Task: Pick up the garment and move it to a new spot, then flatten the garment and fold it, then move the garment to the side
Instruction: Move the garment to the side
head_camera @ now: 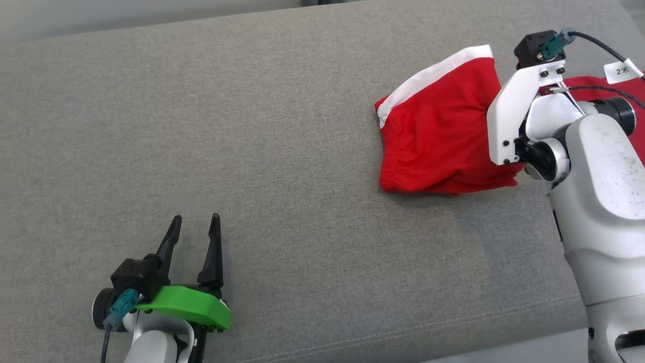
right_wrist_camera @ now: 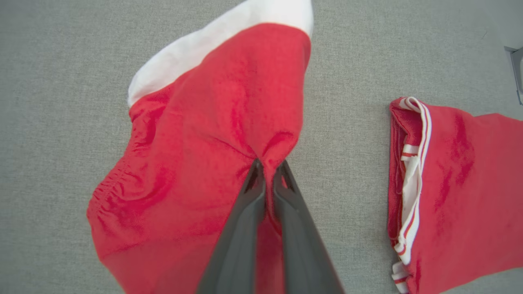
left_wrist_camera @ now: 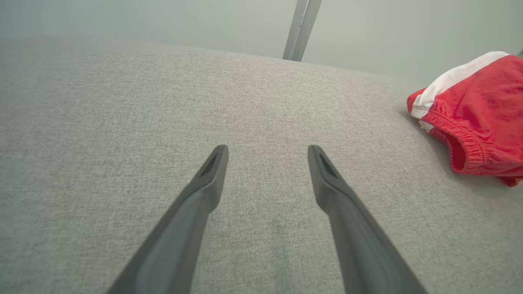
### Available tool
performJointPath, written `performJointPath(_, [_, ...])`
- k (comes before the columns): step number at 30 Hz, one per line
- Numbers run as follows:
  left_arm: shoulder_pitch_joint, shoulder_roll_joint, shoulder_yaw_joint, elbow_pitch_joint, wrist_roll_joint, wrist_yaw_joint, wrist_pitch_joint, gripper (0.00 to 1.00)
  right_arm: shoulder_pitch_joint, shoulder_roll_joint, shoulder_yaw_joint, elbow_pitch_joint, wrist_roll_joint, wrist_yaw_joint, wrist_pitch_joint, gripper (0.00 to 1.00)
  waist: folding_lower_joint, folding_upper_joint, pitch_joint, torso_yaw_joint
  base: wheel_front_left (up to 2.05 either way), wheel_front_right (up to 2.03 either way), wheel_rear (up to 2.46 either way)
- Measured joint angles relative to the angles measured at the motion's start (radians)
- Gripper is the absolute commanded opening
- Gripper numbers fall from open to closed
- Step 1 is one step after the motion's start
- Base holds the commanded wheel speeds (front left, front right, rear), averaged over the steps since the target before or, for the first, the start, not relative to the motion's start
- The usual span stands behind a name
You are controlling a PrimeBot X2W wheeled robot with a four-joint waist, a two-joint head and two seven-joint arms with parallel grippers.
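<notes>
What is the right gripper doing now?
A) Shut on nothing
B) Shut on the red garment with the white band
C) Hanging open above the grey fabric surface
B: the right gripper is closed on a bunched fold of the red garment with the white band, as the right wrist view shows.

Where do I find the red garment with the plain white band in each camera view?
Head view: garment at upper right.
Left wrist view: garment at the right edge.
Right wrist view: garment in the centre, pinched by the right gripper.
Shared landmark: its white band.
</notes>
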Motion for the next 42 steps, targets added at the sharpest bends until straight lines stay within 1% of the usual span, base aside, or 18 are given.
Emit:
performJointPath(2, [-0.011,0.001,-0.001,-0.005,0.002,0.0,0.0,1.0,0.005,-0.006,0.005,-0.028,-0.001,0.0,0.016,0.0,0.0,0.0,0.013,-0.019,0.0,0.0,0.0])
performJointPath(7, [-0.04,0.01,-0.002,-0.013,0.009,-0.001,0.0,1.0,0.019,-0.046,0.029,-0.102,-0.002,0.0,0.056,0.0,0.0,0.0,0.056,-0.052,0.0,0.0,0.0])
performJointPath(11, [-0.054,0.013,-0.007,-0.02,0.013,-0.001,0.0,1.0,0.018,-0.1,0.036,-0.155,-0.004,0.0,0.063,0.0,0.0,0.0,0.088,-0.076,0.0,0.0,0.0])
performJointPath(14, [-0.069,0.019,-0.013,-0.021,0.017,-0.002,0.0,1.0,0.014,-0.126,0.037,-0.187,-0.004,0.0,0.064,0.0,0.0,0.0,0.108,-0.094,0.0,0.0,0.0])
performJointPath(21, [-0.089,0.033,-0.023,-0.028,0.024,-0.003,0.004,1.0,-0.006,-0.163,0.033,-0.243,0.007,0.0,0.071,0.0,0.0,0.0,0.148,-0.131,0.0,0.0,0.0])
performJointPath(24, [-0.097,0.039,-0.03,-0.031,0.025,-0.003,0.007,1.0,-0.011,-0.183,0.013,-0.252,0.014,0.0,0.076,0.0,0.0,0.0,0.164,-0.14,0.0,0.0,0.0])
performJointPath(29, [-0.098,0.048,-0.037,-0.036,0.026,-0.004,0.016,1.0,-0.011,-0.203,-0.027,-0.247,0.012,0.0,0.072,0.0,0.0,0.0,0.177,-0.144,0.0,0.0,0.0])
performJointPath(34, [-0.098,0.058,-0.048,-0.048,0.027,-0.004,0.028,1.0,-0.007,-0.238,-0.072,-0.199,-0.027,0.0,0.043,0.0,0.0,0.0,0.182,-0.128,0.0,0.0,0.0])
performJointPath(37, [-0.097,0.067,-0.049,-0.053,0.028,-0.004,0.035,1.0,-0.008,-0.263,-0.108,-0.152,-0.061,0.0,0.016,0.0,0.0,0.0,0.187,-0.114,0.0,0.0,0.0])
performJointPath(38, [-0.097,0.073,-0.052,-0.058,0.028,-0.003,0.039,1.0,-0.01,-0.282,-0.135,-0.114,-0.086,0.0,-0.003,0.0,0.0,0.0,0.191,-0.104,0.0,0.0,0.0])
performJointPath(42, [-0.097,0.081,-0.058,-0.076,0.032,-0.001,0.05,1.0,-0.024,-0.296,-0.203,-0.032,-0.154,0.0,-0.043,0.0,0.0,0.0,0.202,-0.082,0.0,0.0,0.0])
